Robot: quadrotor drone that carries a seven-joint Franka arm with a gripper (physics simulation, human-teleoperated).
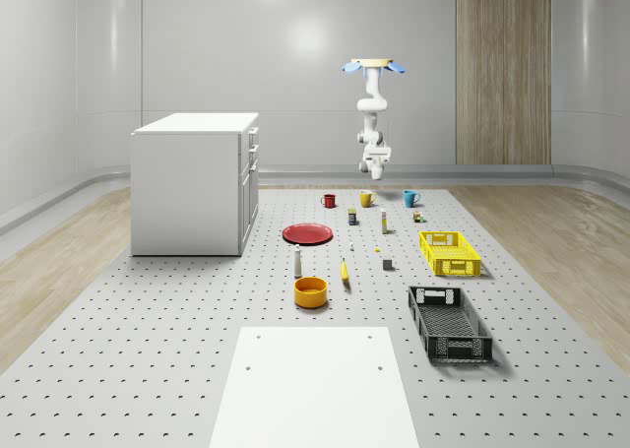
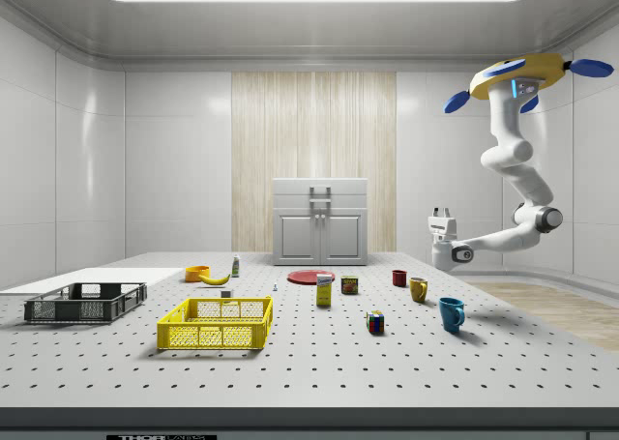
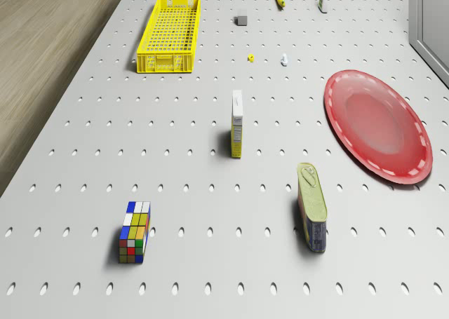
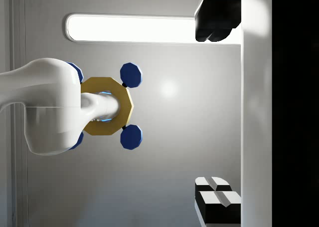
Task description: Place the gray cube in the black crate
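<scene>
Drone (image 1: 373,66): hovers high over the far table end, upper centre of the whole-scene view.
Black crate (image 1: 449,322): lower right of the whole-scene view.
Gripper (image 2: 443,211): points upward; fingers stand apart, holding nothing.
Gray cube (image 1: 388,264): centre, just left of the yellow crate (image 1: 449,253).
Writing: none legible.

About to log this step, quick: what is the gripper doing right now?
Gripper: open, holding nothing, pointing upward in the air while the drone hovers high above the mugs' end of the table.
</scene>
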